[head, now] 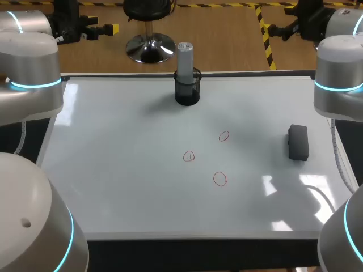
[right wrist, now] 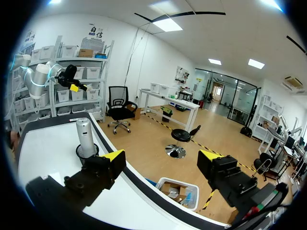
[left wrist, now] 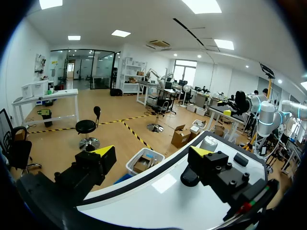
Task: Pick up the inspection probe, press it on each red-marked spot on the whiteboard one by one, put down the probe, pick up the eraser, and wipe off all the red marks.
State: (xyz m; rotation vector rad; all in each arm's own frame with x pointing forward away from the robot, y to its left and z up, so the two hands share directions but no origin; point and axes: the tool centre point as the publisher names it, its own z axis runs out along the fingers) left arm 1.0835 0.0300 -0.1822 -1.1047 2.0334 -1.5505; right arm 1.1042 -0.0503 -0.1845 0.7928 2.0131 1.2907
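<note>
Probe (head: 185, 56): one; eraser (head: 298, 142): one; red marks (head: 189, 156): three

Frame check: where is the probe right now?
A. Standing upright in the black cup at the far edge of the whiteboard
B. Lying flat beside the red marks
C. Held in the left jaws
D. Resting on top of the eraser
A: the head view shows the probe upright in the black cup at the far edge of the whiteboard, away from the eraser.
</note>
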